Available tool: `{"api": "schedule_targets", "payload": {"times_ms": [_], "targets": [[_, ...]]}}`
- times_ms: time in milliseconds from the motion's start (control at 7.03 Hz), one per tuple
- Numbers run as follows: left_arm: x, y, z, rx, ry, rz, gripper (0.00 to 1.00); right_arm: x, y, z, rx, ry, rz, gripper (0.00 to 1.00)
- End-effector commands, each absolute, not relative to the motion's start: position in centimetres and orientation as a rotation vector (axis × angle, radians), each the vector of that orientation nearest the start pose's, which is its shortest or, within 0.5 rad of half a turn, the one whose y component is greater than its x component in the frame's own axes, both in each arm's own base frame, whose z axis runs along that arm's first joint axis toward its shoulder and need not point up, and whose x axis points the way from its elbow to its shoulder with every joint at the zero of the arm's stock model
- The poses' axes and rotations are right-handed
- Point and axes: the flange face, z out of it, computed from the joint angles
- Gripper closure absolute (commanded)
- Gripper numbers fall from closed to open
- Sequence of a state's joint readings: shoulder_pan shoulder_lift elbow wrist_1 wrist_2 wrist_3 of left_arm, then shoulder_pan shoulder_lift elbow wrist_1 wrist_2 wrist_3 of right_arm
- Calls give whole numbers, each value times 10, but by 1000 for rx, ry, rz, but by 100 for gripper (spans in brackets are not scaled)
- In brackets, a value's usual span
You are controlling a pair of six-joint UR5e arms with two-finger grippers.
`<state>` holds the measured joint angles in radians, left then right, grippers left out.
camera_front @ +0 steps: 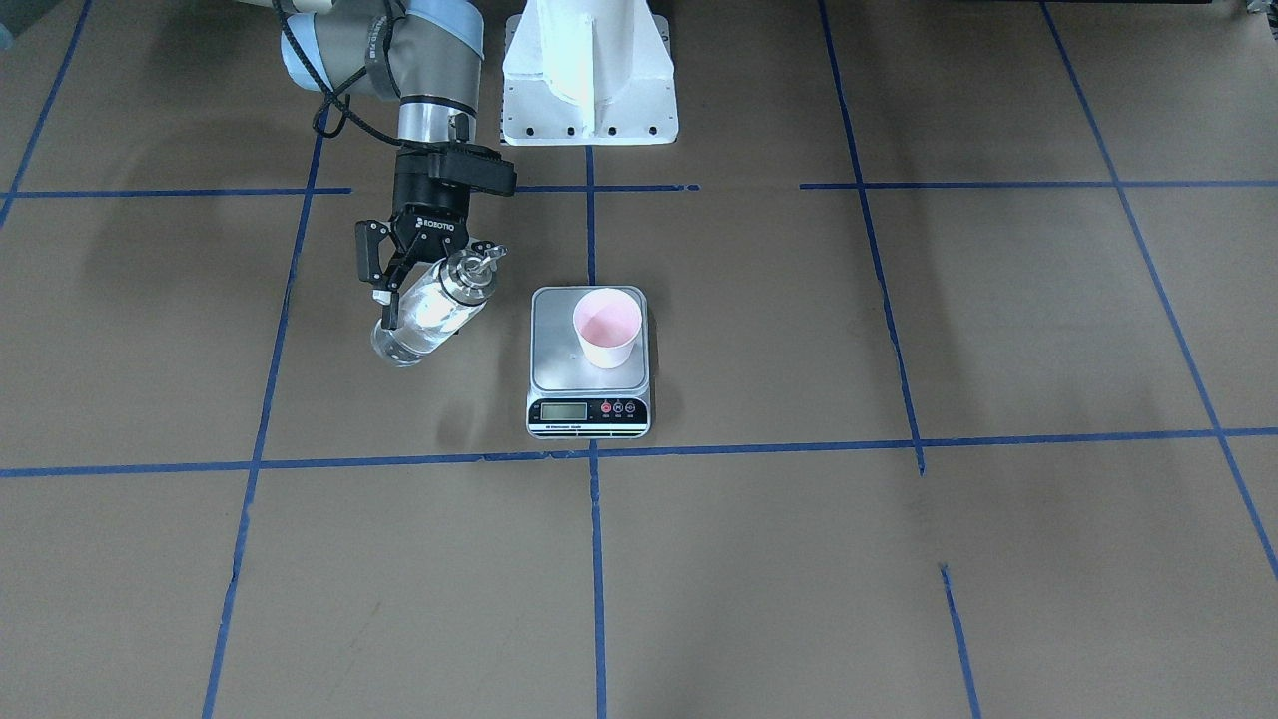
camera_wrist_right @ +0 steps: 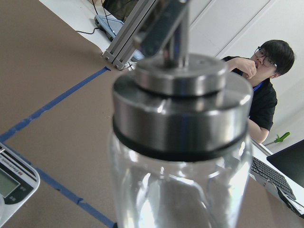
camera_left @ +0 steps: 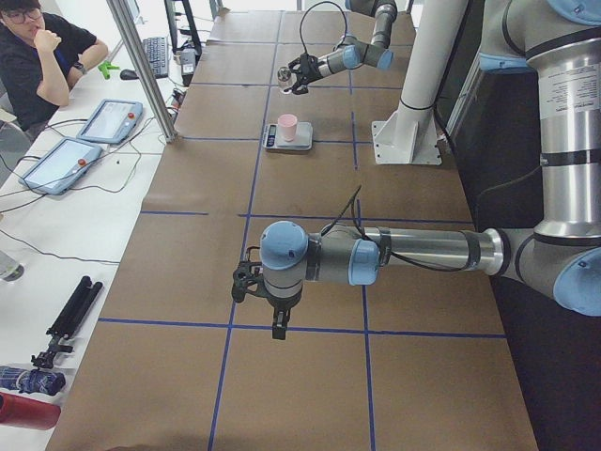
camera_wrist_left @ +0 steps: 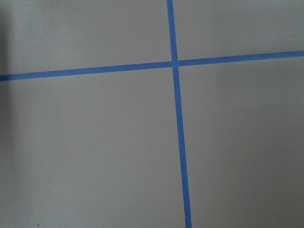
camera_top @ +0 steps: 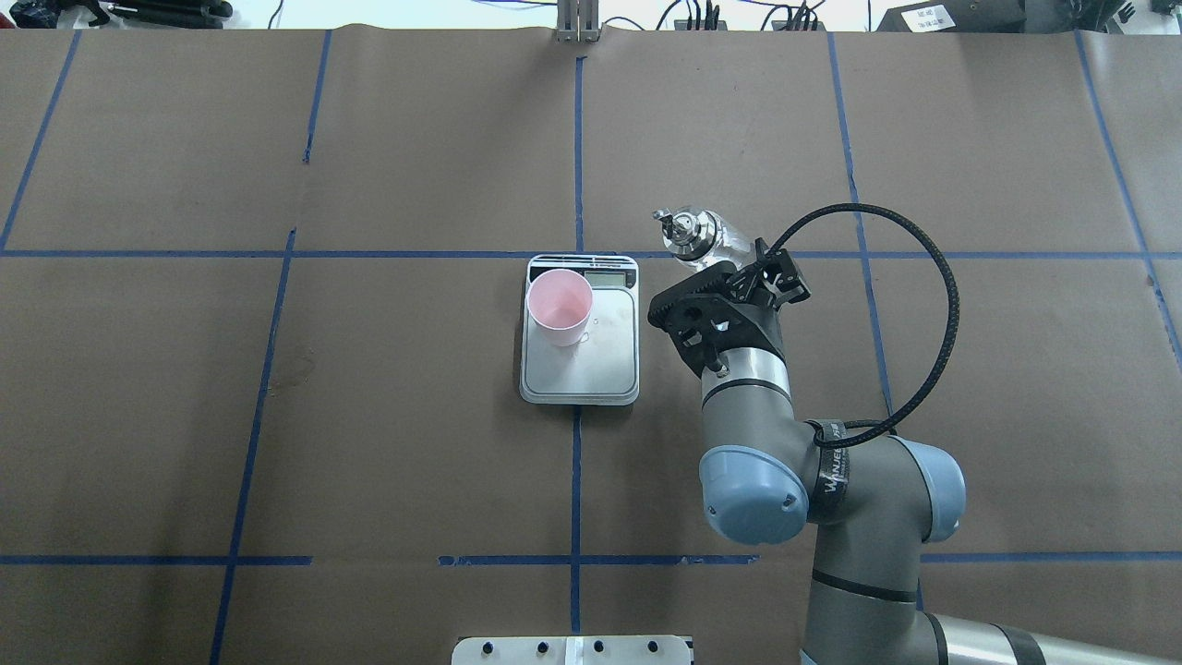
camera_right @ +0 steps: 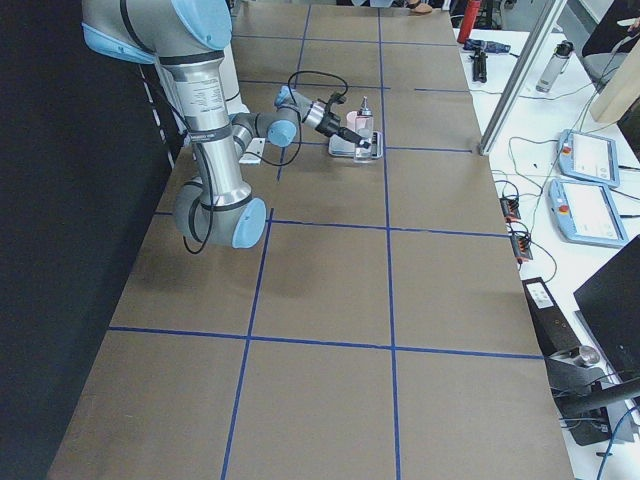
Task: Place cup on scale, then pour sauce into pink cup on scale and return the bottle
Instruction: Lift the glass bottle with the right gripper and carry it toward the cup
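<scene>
Pour step: cup (camera_front: 606,328) already on scale (camera_front: 557,371), mid-bench. Tilted bottle (camera_front: 411,335) clamped in right gripper (camera_front: 424,282) just beside scale; next, carry it over cup and tip more. Left gripper (camera_left: 246,281) empty.

My right arm (camera_top: 750,406) is grey metal tube with pale blue caps at the joints. A black strap with white lettering goes round the elbow, and a black ribbed cable (camera_top: 946,305) runs from there to the wrist. My right gripper (camera_front: 404,300) is black with ROBOTIQ printed in white, its linked fingers (camera_front: 371,262) jointed by small pins and one ending in a pale tip. My left arm (camera_left: 423,249) wears the same grey and blue with a white printed label on its thick tube, and a white pedestal (camera_front: 639,90) with dark bolt holes along its foot carries me.
</scene>
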<state>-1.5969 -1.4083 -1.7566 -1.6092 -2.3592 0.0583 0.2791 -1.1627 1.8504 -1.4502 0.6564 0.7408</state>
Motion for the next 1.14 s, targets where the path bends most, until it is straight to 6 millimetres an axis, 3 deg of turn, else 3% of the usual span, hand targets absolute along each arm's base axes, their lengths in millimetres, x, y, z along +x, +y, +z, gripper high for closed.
{"api": "schedule_targets", "payload": {"times_ms": [0,712,996], "targets": [[-74,-425,638,90,785,54,0,-504,-366,273,1132,-153,-120,100],[-74,-425,638,88,785,53,0,-509,-369,267,1139,-45,-148,100],[-73,-425,638,89,785,56,0,-516,-370,278,1143,15,-166,100]]}}
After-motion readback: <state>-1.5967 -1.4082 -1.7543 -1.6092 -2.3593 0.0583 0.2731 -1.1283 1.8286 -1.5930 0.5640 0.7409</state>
